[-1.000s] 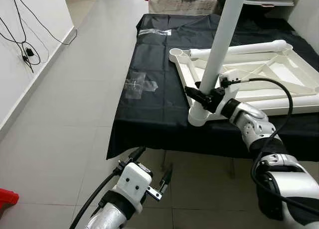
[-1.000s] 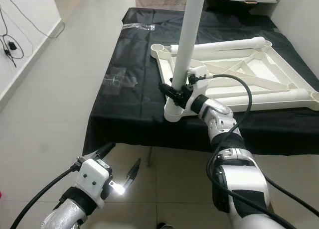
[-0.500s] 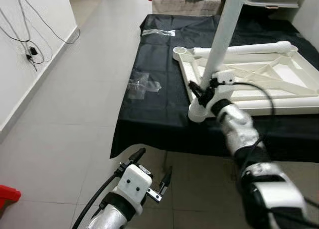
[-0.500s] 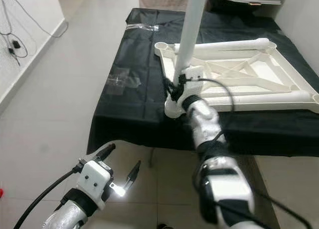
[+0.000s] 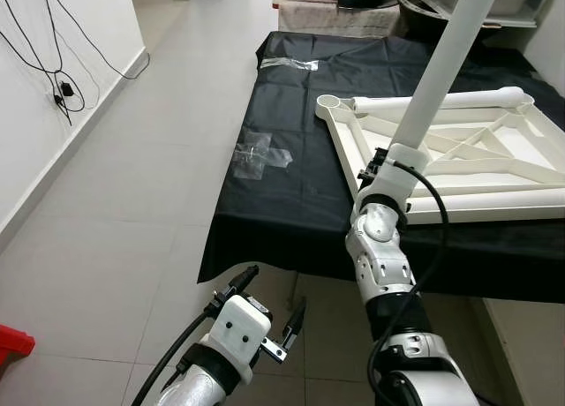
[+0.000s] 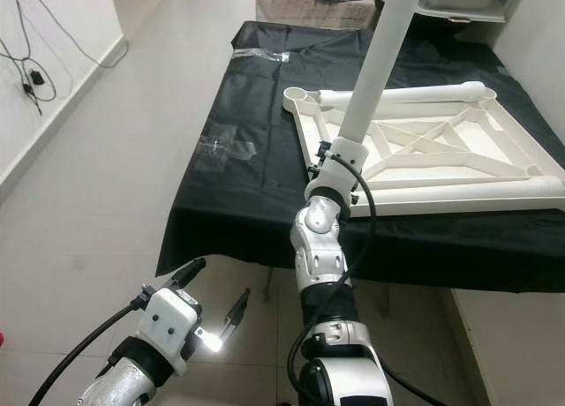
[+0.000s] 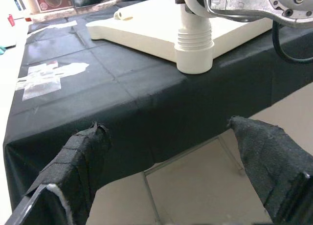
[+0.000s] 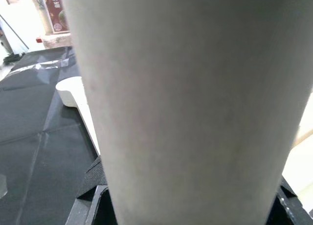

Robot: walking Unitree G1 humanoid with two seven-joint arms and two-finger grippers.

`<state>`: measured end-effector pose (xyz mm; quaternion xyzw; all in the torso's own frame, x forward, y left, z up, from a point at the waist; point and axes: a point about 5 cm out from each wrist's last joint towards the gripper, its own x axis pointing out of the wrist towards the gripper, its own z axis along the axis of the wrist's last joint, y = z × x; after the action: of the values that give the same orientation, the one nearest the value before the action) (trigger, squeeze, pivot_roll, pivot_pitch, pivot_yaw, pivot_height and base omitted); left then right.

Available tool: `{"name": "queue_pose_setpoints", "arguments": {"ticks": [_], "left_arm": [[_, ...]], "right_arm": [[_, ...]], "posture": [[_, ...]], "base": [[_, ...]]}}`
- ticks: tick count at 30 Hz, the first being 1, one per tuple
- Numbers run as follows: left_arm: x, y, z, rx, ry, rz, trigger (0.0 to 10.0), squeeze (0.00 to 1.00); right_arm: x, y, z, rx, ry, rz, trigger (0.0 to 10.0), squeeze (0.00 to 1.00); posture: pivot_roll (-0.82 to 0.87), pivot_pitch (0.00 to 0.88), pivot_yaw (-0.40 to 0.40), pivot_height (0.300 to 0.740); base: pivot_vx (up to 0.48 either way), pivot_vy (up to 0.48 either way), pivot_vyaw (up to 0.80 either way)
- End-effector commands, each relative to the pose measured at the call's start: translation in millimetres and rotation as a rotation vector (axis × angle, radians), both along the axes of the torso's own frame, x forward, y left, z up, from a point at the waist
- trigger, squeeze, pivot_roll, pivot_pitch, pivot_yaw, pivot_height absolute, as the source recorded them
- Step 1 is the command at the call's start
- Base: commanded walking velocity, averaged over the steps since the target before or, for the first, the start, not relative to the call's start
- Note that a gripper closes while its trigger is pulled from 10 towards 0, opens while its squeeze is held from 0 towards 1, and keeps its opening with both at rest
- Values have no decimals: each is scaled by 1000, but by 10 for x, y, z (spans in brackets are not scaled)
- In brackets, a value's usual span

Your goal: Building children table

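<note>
The white children's table top lies upside down on a black-covered table. A long white table leg stands tilted at its near left corner. Its ribbed base sits in the corner socket. My right gripper is shut on the leg just above the socket, and the leg runs close between its fingers. My left gripper hangs open and holding nothing, low in front of the table's near edge, with both fingers spread.
Two more white legs lie on the table top, one along its far side and one along its near side. Strips of clear tape are stuck on the black cloth. Cables hang on the left wall. A red object sits on the floor.
My right forearm has swung from the right side to upright in front of the table corner. The leg now leans more to the right. The left gripper has stayed put.
</note>
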<state>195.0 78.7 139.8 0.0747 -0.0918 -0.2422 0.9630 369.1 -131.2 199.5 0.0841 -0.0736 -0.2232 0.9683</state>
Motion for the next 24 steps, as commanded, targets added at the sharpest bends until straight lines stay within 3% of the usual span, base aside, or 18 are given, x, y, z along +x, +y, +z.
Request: {"name": "queue_pose_setpoints", "arguments": {"ticks": [1,3,4,7,8,14,16,17,19,24], "left_arm": [[-29,-15,-65,10,23,-16,10000,0],[-28,-18,-66,11,25,-19,10000,0],[-24,-19,-66,11,27,-21,10000,0],[-21,-20,-66,10,28,-23,10000,0],[-12,-23,-63,10,28,-25,10000,0],[-4,-26,-61,10,27,-24,10000,0],[1,-30,-59,9,28,-26,10000,0],[1,-30,-59,9,28,-26,10000,0],[7,-31,-61,10,28,-24,10000,0],[12,-29,-60,11,28,-22,10000,0]], "right_arm": [[-20,55,-176,112,64,17,10000,0],[-14,127,-118,106,18,73,10000,0],[-24,195,-58,100,-28,139,10000,1000],[-36,236,-16,86,-60,186,10000,1000],[-62,206,18,50,-79,239,10000,0],[-71,127,73,32,-124,356,10000,0],[-62,46,158,-28,-195,496,10000,0],[-62,46,158,-28,-195,496,10000,0],[-17,-18,153,-77,-177,676,10000,0],[14,-64,149,-118,-160,792,10000,0]], "posture": [[93,161,-33,740],[91,162,-34,740],[88,167,-33,740],[88,167,-34,740],[86,170,-35,740],[83,172,-34,740],[84,174,-32,740],[84,174,-32,740],[83,174,-33,740],[83,174,-34,740]], "base": [[0,0,0],[0,0,0],[0,0,0],[0,0,0],[0,0,0],[0,0,0],[0,0,0],[0,0,0],[0,0,0],[0,0,0]]}}
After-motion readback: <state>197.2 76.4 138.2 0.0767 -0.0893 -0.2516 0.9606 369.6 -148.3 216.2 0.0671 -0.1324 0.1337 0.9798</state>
